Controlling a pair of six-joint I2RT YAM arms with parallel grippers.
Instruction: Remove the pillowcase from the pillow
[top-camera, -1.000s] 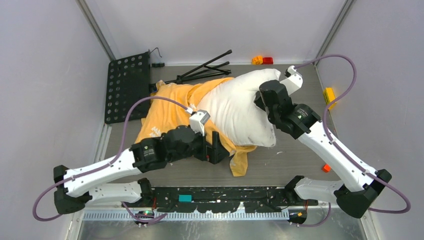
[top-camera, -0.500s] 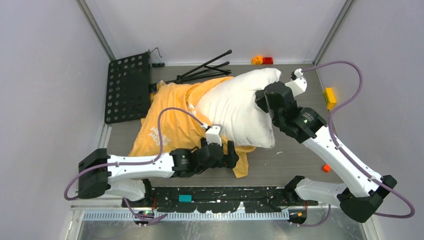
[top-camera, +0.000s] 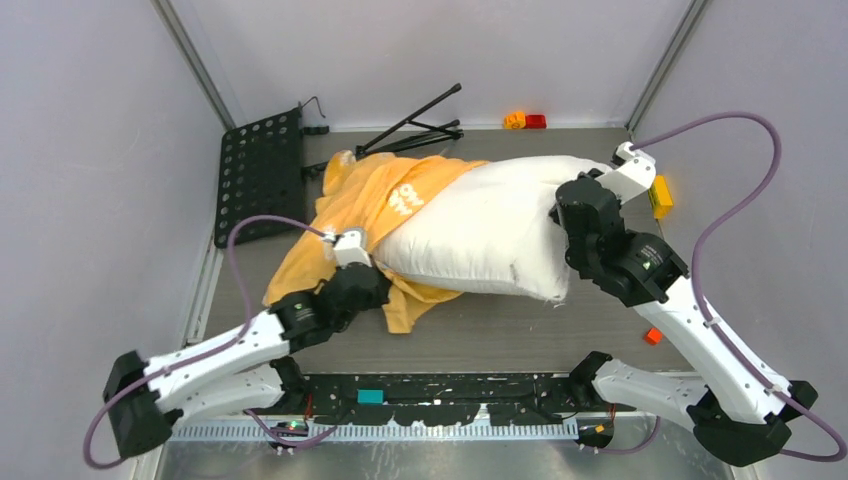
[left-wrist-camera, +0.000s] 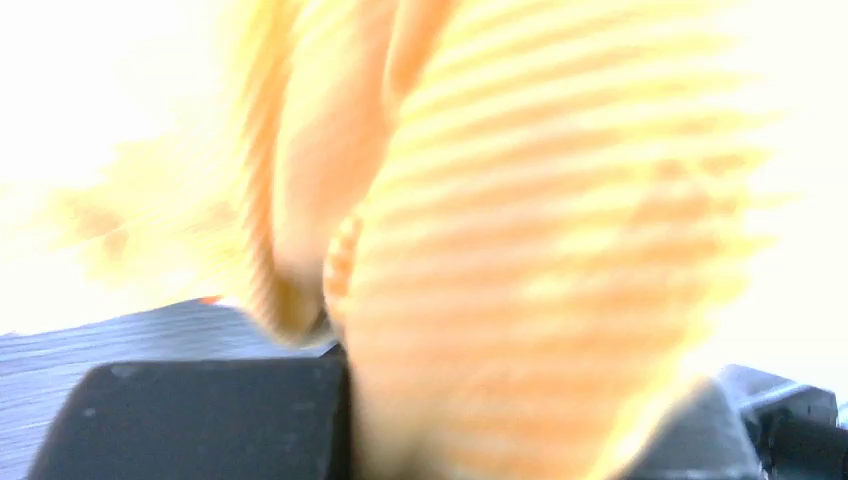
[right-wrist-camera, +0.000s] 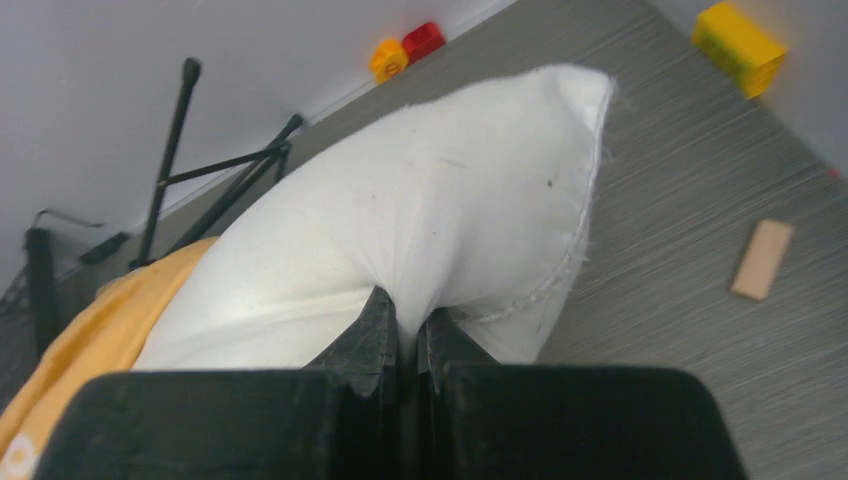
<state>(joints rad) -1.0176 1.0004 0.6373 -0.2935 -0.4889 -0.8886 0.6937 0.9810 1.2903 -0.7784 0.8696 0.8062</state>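
Note:
The pillow is a plump white cushion lying across the middle of the table. Its left end is still inside the pillowcase, which shows its orange-yellow reverse face. My right gripper is shut on a pinch of the pillow's right end; in the right wrist view its jaws squeeze white fabric of the pillow. My left gripper sits at the pillowcase's near hem, shut on it. Blurred orange pillowcase fills the left wrist view and runs down between the black fingers.
A black perforated plate lies at the back left, with a folded black tripod beside it. Small orange and red blocks sit at the back wall. A yellow block and a small orange piece lie on the right.
My left gripper shut on the pillowcase hem and drew back to the left. My right arm pulled the pillow rightward, so it now lies flatter and further out of the pillowcase.

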